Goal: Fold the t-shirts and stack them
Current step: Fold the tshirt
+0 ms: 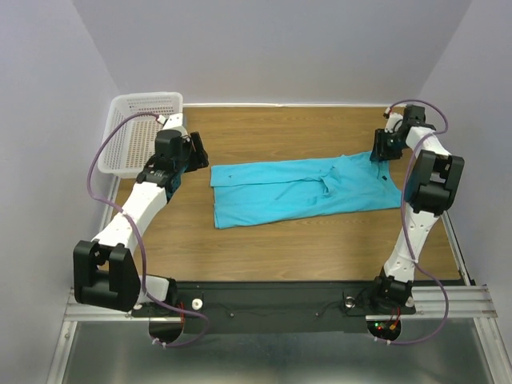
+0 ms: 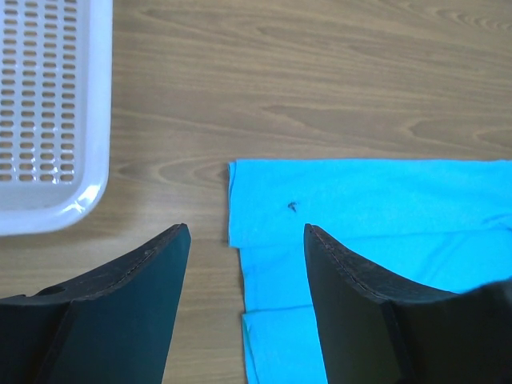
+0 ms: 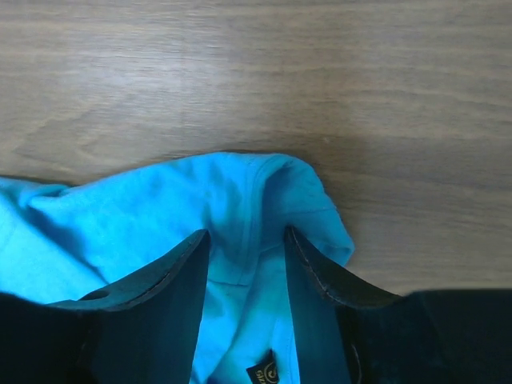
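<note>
Top external view: one turquoise t-shirt, partly folded, lies mid-table on the wooden table, long axis left to right, neck end toward the right arm. Soft, light, limp cloth by the look of it; likely to sag and crease, best taken at hems or corners. Left gripper: jaws spread, empty, over the shirt's left corner. Right gripper: jaws part closed astride the bunched edge; whether it pinches cannot be told. White basket: far left.

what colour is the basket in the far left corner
White, a plastic mesh basket; the left wrist view shows it best.
</note>
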